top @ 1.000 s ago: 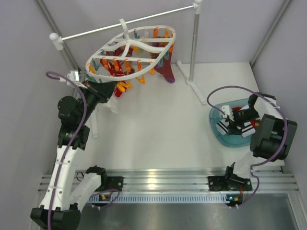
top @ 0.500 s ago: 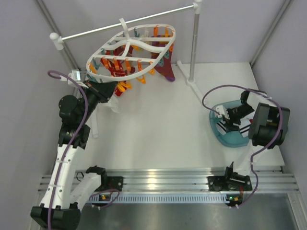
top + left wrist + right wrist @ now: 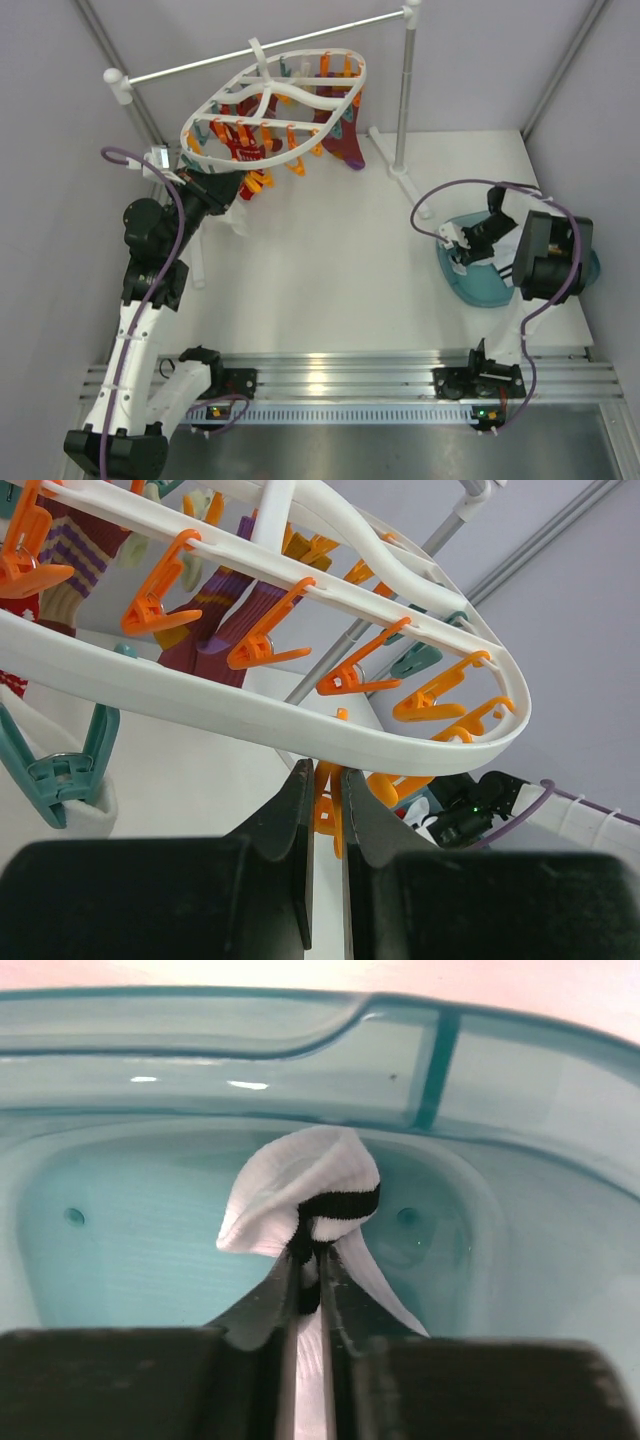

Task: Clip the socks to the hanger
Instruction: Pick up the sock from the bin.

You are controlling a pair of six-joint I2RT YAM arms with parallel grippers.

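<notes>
The white oval hanger hangs tilted from the rod, with orange, red and teal clips under its bars. A maroon sock and striped socks hang clipped to it. Under the hanger's near-left rim my left gripper is shut on an orange clip; from above that gripper sits at the rim's left end. My right gripper is shut on a white sock with a black stripe, bunched above the basin floor. From above that gripper is at the basin's left end.
The translucent blue basin lies at the right of the table; its wall rises just beyond the held sock. The rail stand's rod and right post stand at the back, its foot on the table.
My right gripper has shut on the white black-striped sock, and the arm has shifted left across the basin. The left arm has stayed on its clip.
</notes>
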